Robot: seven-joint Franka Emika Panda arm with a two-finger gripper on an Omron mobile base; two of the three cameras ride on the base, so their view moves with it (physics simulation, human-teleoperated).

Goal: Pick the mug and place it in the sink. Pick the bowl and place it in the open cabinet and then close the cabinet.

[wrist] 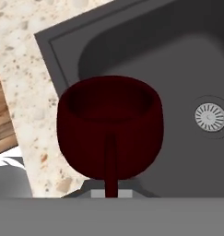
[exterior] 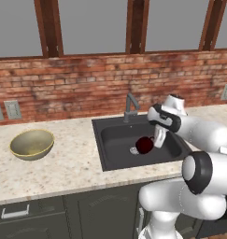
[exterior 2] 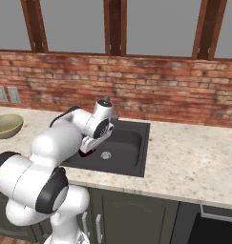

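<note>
The gripper is pinched tight on the mug, holding it by its handle, which in the hand view runs straight down from the cup's body to the finger tips. The mug hangs out in front of the hand with its open mouth toward the camera's upper side, so its long axis lies roughly along the gripper's own reach rather than across it.

What the next move turns on is where the mug sits against the sink. In the left base view the mug is over the basin, near the drain and inside the rim on all sides. In the hand view the drain lies off to one side of the cup, with dark basin floor behind most of it and a strip of counter past the rim on the other side (that view is rolled, so its sides are not the room's). The mug's base does not touch the floor yet; the two base views together show it hanging well above the basin floor. My judgement is that the release first needs the mug lowered a good way into the basin, and then a spread of the fingers.

The bowl stands on the counter well to the left of the sink, apart from the arm, untouched.
</note>
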